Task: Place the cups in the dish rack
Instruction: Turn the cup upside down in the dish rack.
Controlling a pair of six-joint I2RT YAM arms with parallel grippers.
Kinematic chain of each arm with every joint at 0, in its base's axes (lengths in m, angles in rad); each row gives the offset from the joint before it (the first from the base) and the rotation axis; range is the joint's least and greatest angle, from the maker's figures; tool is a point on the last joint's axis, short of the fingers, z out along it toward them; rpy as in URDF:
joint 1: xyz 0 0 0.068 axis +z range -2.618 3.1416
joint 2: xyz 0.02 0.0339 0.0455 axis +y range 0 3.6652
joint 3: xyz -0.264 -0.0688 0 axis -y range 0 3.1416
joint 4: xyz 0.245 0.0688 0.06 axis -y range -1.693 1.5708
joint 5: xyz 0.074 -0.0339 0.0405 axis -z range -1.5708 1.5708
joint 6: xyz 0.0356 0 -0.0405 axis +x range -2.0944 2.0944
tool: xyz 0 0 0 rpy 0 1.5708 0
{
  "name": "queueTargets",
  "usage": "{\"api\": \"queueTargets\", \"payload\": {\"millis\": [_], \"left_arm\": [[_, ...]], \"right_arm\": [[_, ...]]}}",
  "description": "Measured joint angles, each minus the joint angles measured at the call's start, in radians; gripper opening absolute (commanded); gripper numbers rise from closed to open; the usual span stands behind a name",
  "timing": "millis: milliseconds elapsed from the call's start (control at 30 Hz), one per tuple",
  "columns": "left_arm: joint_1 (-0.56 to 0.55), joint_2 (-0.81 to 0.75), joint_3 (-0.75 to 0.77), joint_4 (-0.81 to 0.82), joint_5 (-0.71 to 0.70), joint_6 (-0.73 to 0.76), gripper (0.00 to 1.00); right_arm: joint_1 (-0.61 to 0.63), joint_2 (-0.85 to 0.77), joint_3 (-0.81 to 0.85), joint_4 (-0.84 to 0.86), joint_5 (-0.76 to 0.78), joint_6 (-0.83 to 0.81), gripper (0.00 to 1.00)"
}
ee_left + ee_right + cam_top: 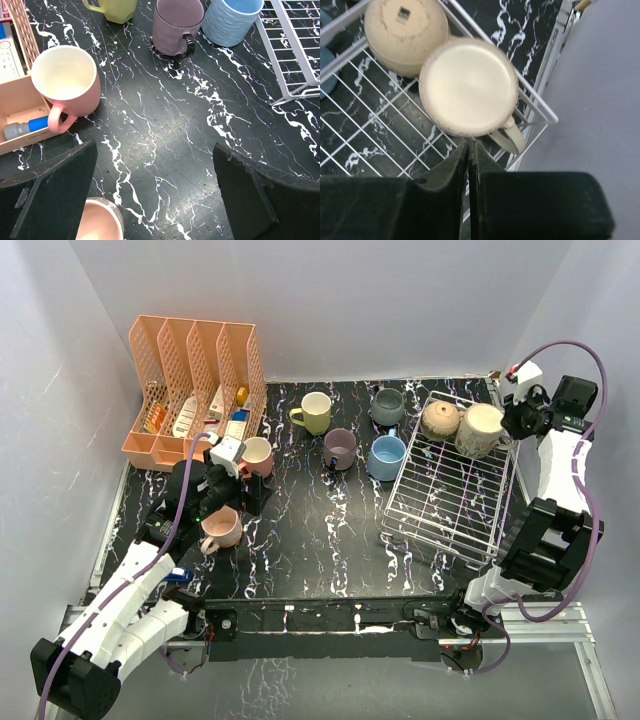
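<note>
**Two cups racked, more waiting on the worktop**

The right hand (469,146) hangs empty with its jaws pressed together, just above the cream cup (469,86). That cup sits upside down in the dish rack (445,495) at its 1 o'clock corner, close beside the tan cup (405,30), so this placement looks done. The left hand (155,147) is spread wide over the worktop (320,540), holding nothing. A pink cup (65,80) lies at its 10 o'clock and a second pink cup (100,220) at 7. The next move likely calls for lowering onto one pink wall.
</note>
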Motion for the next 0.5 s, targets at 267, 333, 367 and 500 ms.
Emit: {"api": "queueTargets", "payload": {"millis": [267, 333, 367, 500], "left_arm": [[0.000, -0.003, 0.000, 0.000, 0.002, 0.000, 0.97], [0.000, -0.003, 0.000, 0.000, 0.002, 0.000, 0.97], [0.000, -0.003, 0.000, 0.000, 0.003, 0.000, 0.97], [0.000, -0.006, 0.000, 0.000, 0.003, 0.000, 0.97]], "right_arm": [[-0.004, 0.029, -0.079, -0.003, 0.146, -0.043, 0.08], [-0.006, 0.062, -0.079, 0.003, 0.175, -0.047, 0.08], [-0.007, 0.081, -0.079, 0.005, 0.190, -0.046, 0.08], [-0.011, 0.161, -0.071, 0.012, 0.245, -0.021, 0.08]]}}
